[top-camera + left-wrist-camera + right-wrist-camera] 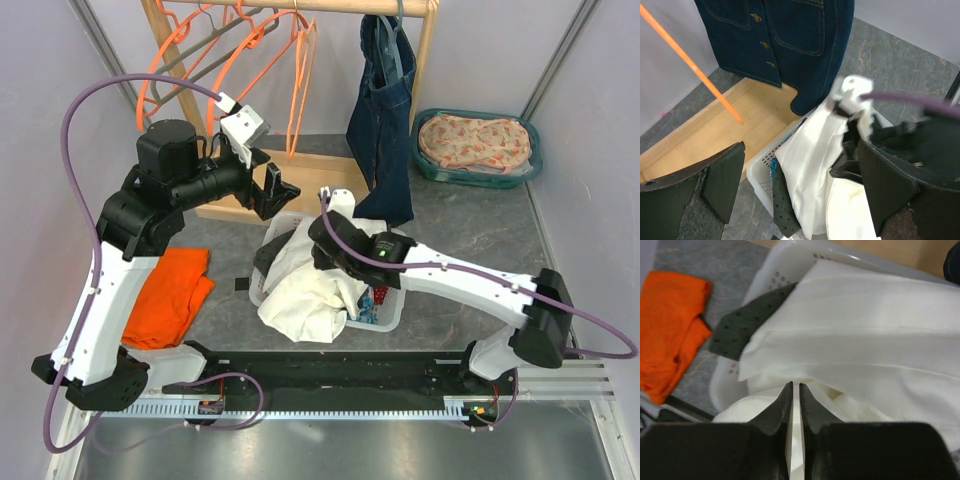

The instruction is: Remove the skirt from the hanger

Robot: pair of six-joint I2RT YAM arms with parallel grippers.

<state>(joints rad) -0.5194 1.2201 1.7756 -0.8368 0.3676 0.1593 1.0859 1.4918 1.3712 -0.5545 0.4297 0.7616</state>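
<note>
Denim skirt (382,130) is hanging on a grey hanger (392,40) from the wooden rail (330,6) at the back, right of the empty orange hangers (270,50); its hem is dangling just above the far edge of the white laundry basket (385,318). You're holding the left gripper (275,190) up in the air over the rack's wooden base (725,130), fingers (725,180) spread wide with nothing between them. In the left wrist view they're pointing toward the skirt's lower front with its buttons and pockets, not touching it. You're keeping the right gripper (795,390) low over the basket, fingers pressed nearly together with only a thin slit between them. White shirt fabric (865,330) is showing through the slit, and you can't tell from here whether any of it is caught. The white fabric is piling up out of the basket and spilling over its near-left rim. A dark dotted garment (750,320) is sticking out beside it at the left. An orange garment (175,295) is lying flat on the counter (470,220) left of the basket, beside the left arm. A teal tub (430,165) holding floral cloth is sitting at the back right, well apart from both arms.
</note>
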